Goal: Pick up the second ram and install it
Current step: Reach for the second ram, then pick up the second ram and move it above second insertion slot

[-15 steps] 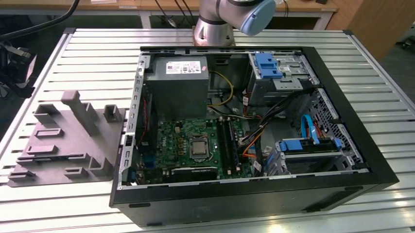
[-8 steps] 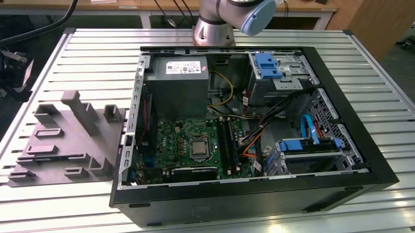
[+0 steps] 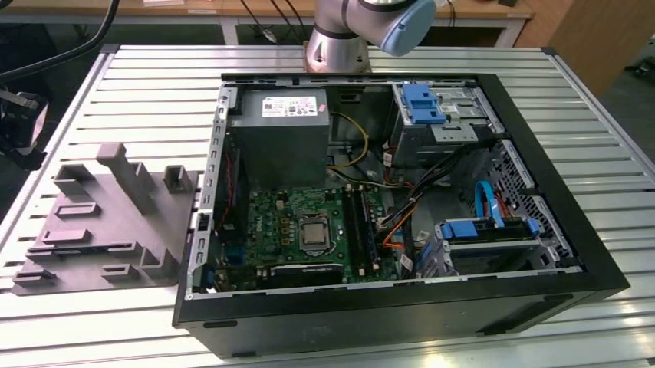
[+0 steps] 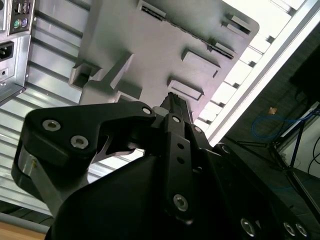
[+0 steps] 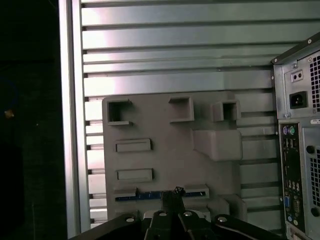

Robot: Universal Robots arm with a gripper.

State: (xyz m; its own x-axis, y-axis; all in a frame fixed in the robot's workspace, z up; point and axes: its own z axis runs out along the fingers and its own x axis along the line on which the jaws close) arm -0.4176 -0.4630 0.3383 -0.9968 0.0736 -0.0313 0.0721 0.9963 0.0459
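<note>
**Surface and case.** The slatted metal surface (image 3: 123,92) carries the open computer case (image 3: 307,330). The grey fixture plate (image 3: 113,230) lies just beside the case, on the exterior view's left.

**Task item.** The second ram (image 5: 140,198) is not yet lifted. In the first wrist view it lies lengthwise in a holder near one edge of the fixture plate (image 5: 170,155), as a thin blue strip seen edge-on.

**Step in hand, judged: the pick-up.**
- The fingers should part wider than the board.
- They should straddle its two flat faces near mid-length and descend square to the plate.
- The grip should stay clear of the holder walls at either end.
- The pull should be straight out, since a tilted pull could jam the stick in its holder.

**Arm.** The arm (image 3: 343,38) rises behind the case and leaves the exterior view's top edge. Both wrist views look down on the fixture plate, so the wrist sits above it.

**Pincer.** The pincer (image 5: 172,192) points down over the plate's small empty holders, to one side of the ram. In the second wrist view the pincer (image 4: 172,100) appears clenched, fingertips together and grasping nothing.
</note>
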